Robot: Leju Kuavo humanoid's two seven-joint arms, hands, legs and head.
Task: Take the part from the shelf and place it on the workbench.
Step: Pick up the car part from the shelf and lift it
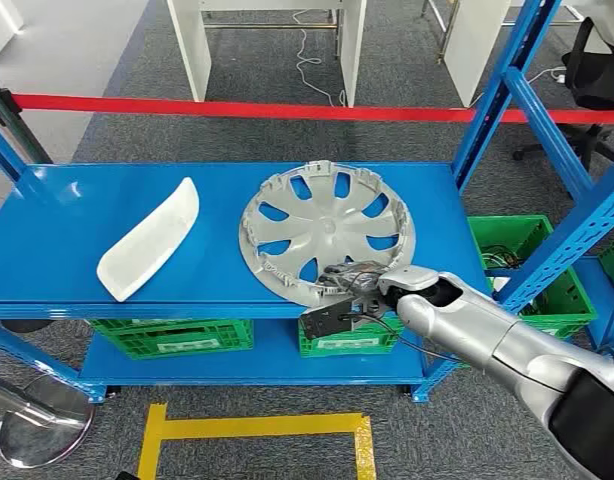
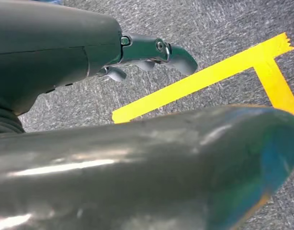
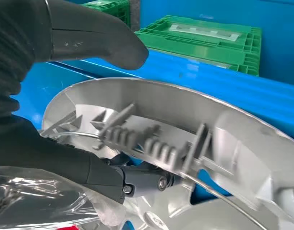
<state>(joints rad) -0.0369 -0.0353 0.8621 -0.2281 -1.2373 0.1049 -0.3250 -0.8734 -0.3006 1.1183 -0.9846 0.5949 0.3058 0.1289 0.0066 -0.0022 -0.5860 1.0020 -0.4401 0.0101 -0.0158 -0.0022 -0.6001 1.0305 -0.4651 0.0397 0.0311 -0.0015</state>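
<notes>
Right hand (image 1: 358,288) is open around the near rim of the round silver plastic hubcap (image 1: 327,232), thumb outside, fingers inside, hubcap lying on the blue metal shelf (image 1: 55,215). Grasp step, I'd say; next needs a clean lift.

The hubcap (image 1: 327,232) looks like matt silver-grey plastic. The shelf (image 1: 213,200) is glossy blue painted metal. The floor (image 1: 251,140) is rough grey carpet.

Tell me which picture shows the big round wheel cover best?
The head view: the whole wheel cover lies on the blue shelf. The right wrist view catches just its rim up close, at the right hand. The left wrist view looks at floor.
</notes>
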